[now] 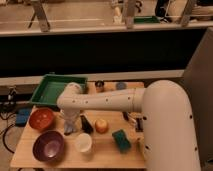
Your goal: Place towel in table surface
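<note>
The gripper (69, 118) hangs over the tabletop (106, 153) with the towel (71, 129) bunched beneath it, at 3 o'clock from the red bowl (41, 119); whether it grips I cannot tell, so lower straight, closing on the towel, clear of the black bar (86, 125).

No legible txt, labels, brands, nos. or signs on anything in view, incl. the green tray (50, 91) and the surface (107, 147); gripper (70, 123) is low over the surface, btwn the orange bowl (41, 119) and the black bar (86, 124).
</note>
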`<control>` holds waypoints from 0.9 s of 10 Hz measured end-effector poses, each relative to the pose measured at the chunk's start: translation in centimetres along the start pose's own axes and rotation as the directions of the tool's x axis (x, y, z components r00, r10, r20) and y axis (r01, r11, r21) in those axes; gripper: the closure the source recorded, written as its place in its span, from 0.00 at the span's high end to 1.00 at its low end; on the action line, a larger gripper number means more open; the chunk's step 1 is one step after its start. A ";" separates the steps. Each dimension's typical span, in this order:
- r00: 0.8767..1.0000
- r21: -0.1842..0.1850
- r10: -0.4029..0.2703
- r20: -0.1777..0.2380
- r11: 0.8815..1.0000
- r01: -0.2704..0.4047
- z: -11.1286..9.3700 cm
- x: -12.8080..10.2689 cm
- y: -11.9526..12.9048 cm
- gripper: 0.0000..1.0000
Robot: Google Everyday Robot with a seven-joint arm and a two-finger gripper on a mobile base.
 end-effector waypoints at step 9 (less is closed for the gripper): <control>0.999 -0.042 -0.011 0.042 0.999 0.013 2.3 0.6 -0.8 0.80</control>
